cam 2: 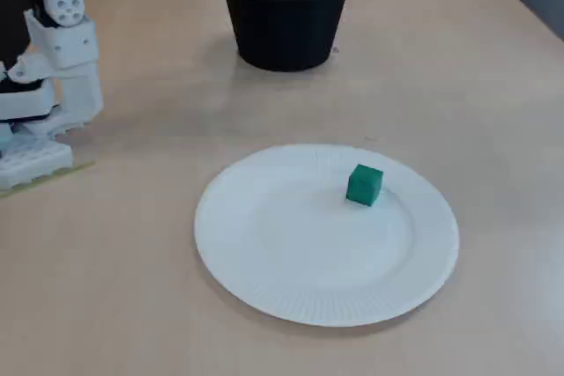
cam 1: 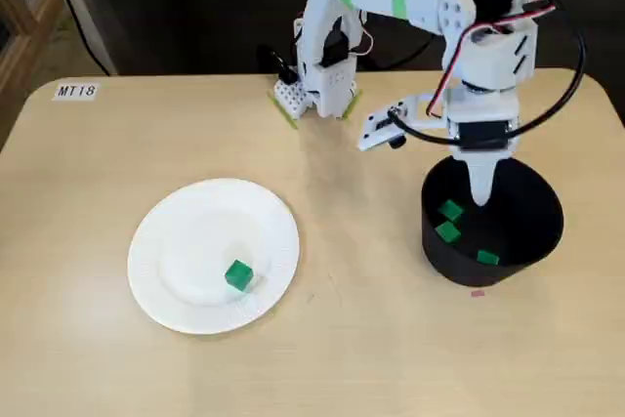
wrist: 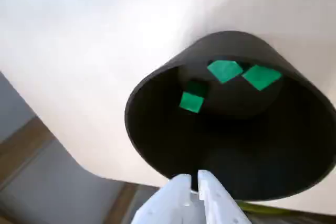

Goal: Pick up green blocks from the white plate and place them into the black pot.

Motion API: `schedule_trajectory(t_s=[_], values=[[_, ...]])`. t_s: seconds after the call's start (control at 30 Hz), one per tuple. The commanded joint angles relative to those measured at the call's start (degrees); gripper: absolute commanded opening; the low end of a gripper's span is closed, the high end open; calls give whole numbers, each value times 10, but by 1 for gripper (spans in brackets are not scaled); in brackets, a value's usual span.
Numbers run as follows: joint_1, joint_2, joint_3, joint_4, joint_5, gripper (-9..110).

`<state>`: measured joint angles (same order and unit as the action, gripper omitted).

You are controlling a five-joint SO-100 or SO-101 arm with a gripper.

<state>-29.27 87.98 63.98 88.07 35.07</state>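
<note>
My gripper (cam 1: 479, 195) hung clenched, empty, over the black pot (cam 2: 284, 31) — three green blocks (wrist: 224, 70) inside, another block (cam 1: 238, 274) on the white plate (cam 1: 176, 236).

Beige table (cam 1: 88, 339) bearing white plate (cam 1: 181, 236), black pot (cam 1: 543, 224), arm base (cam 1: 314, 97) and a small label (cam 1: 75, 91)
</note>
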Motion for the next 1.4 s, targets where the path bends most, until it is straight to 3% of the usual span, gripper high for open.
schedule_trajectory(t_s=[0.0,0.2,0.5,0.7,0.8,0.93,1.13,1.37], values=[[109,150,120,-87,-69,-2],[367,373,429,-288,-175,-2],[444,193,429,-370,-329,-2],[490,39,298,-304,-403,-2],[497,-63,171,-206,-417,9],[489,-167,31,-99,-403,11],[458,-189,10,-65,-359,23],[440,-200,10,-46,-281,25]])
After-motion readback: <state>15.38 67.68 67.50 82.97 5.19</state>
